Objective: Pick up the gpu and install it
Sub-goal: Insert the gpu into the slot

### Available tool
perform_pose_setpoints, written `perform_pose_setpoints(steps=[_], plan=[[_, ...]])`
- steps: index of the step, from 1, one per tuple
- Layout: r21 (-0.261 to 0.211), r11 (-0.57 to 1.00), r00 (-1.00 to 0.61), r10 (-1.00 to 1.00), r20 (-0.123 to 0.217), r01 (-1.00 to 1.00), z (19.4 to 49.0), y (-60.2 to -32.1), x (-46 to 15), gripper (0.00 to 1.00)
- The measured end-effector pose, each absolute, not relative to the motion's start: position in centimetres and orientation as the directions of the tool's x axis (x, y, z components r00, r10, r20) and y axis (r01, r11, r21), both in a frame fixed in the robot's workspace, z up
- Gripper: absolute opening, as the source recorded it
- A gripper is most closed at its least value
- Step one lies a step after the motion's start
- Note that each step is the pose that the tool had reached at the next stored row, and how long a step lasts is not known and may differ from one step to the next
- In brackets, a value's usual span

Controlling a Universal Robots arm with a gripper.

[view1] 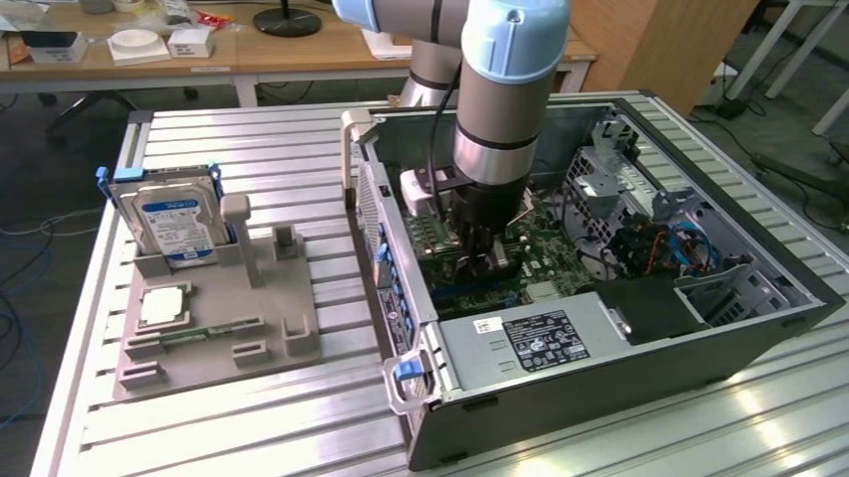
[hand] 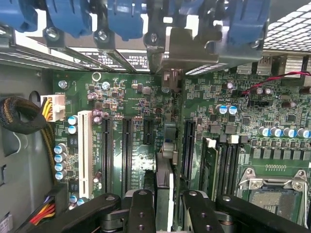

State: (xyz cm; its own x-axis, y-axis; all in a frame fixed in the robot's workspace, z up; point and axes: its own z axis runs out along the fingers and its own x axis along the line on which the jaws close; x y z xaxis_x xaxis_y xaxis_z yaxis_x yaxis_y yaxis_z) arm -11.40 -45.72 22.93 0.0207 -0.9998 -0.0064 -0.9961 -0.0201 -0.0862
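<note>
Inside the open computer case (view1: 743, 328), the hand (hand: 163, 204) grips the gpu (hand: 164, 182) edge-on above the motherboard (hand: 252, 121).

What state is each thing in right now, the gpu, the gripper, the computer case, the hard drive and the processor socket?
gpu: edge-on between the gripper's fingers, over the motherboard slots.
gripper: shut on the gpu, down inside the case.
computer case: side open, lying flat.
hard drive: upright in the grey holder.
processor socket: empty.
</note>
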Motion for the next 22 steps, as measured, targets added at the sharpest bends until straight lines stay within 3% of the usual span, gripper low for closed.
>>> perform_pose_setpoints(steps=[22], plan=[[-0.086, -0.020, 0.021, -1.000, -0.007, -0.996, 22.97, -45.64, -11.41, 0.27]])
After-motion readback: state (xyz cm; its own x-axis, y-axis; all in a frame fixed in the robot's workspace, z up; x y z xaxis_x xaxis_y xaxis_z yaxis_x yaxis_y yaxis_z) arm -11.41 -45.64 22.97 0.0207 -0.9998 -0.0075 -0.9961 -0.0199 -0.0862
